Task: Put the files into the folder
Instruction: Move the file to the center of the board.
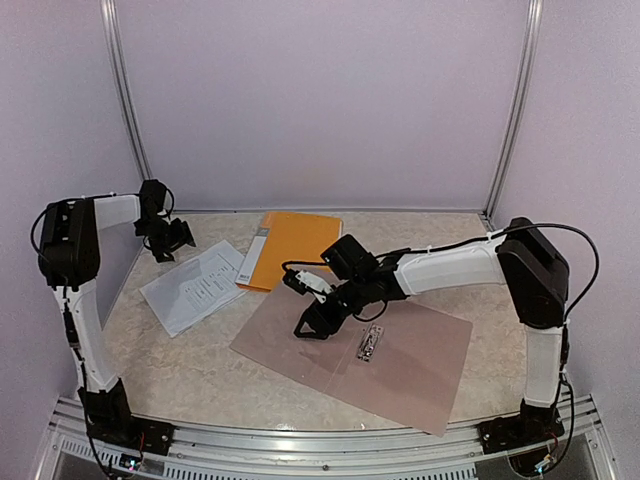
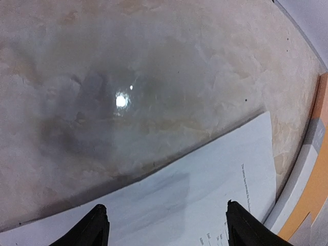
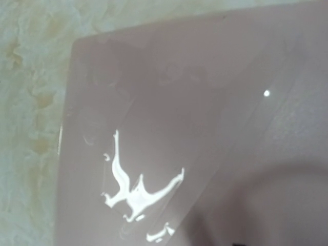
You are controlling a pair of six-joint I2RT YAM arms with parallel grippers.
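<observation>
The files (image 1: pixel 197 284) lay centre-left, long axis diag., just lower right of the left gripper (image 1: pixel 165 243), jaws open, empty. The right gripper (image 1: pixel 318 325) was over the folder (image 1: pixel 420 380); its jaws I cannot tell.

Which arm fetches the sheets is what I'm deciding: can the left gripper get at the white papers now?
Probably yes. The left gripper hangs open right above the white papers, near their edge; nothing lies on them, and the right gripper is off over the taupe folder.
</observation>
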